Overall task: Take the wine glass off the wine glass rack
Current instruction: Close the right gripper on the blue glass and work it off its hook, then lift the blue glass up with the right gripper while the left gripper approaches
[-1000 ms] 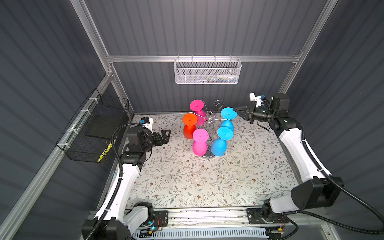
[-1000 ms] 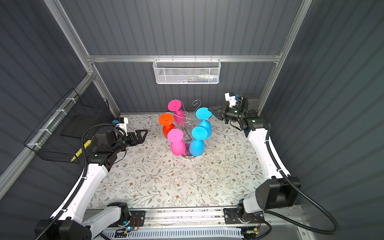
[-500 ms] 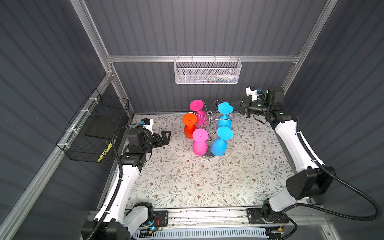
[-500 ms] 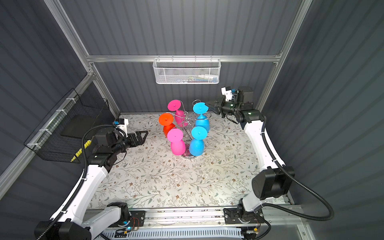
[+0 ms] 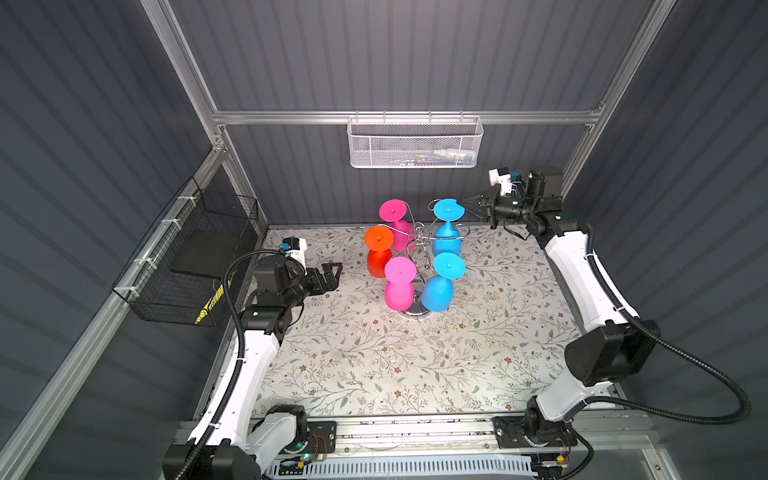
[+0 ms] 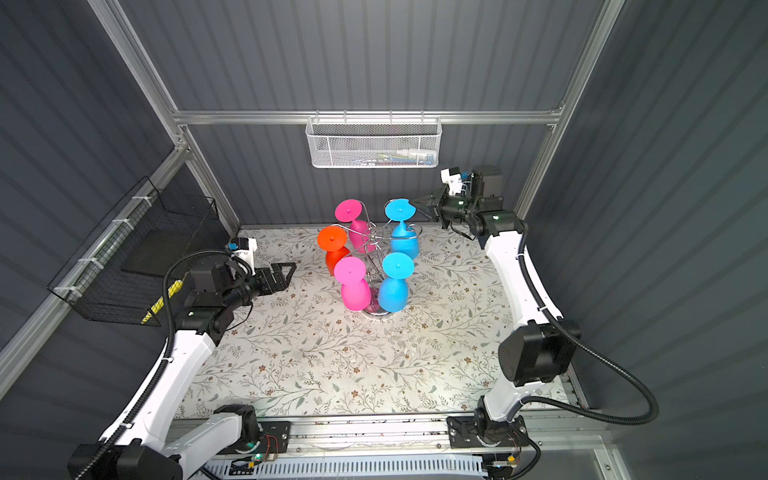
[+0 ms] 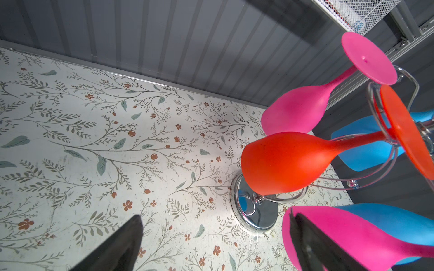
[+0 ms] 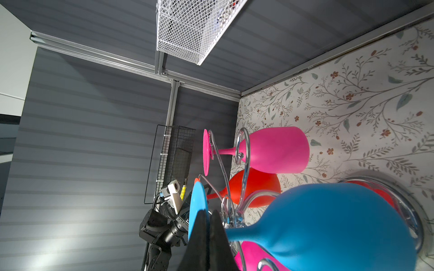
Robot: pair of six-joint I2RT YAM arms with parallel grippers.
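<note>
On the floral table point(image 5: 415, 365), the wine glass rack point(image 5: 419, 240) carried four other glasses, and the blue wine glass point(image 5: 448, 210) at its rear arm seemed not yet clear of the wire. The right gripper point(image 5: 465, 203) was pinched shut on that glass's foot rim, so drawing it free remained. The left gripper point(image 5: 333, 276) stood wide open and empty, well apart.

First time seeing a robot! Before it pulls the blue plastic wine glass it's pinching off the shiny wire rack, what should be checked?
1. Right gripper shut on the round foot of the far blue plastic wine glass: ok.
2. Its stem free of the curled arm of the chrome wire rack: cannot tell.
3. Far pink plastic glass apart from the blue one: ok.
4. Left gripper open, away from the rack: ok.
5. Bare floral tabletop in front: ok.
</note>
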